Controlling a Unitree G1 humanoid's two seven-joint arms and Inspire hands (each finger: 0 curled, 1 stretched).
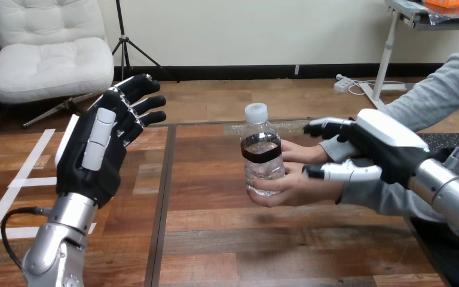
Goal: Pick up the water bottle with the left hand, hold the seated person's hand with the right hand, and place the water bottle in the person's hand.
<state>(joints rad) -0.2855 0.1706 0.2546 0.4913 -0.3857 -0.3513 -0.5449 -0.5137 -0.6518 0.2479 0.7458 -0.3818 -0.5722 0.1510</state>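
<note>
A clear water bottle with a white cap and a dark label band stands upright at the table's middle. The person's lower hand cups its base, and their other hand rests against its right side. My right hand comes in from the right; its fingers lie over the upper grey-sleeved wrist and its thumb lies under it, open around that wrist. Raised at the left, my left hand is open, well clear of the bottle, with nothing in it.
The wooden table has a dark seam running front to back left of the bottle. White tape strips mark its left part. A dark mat lies at the right edge under the person's arms.
</note>
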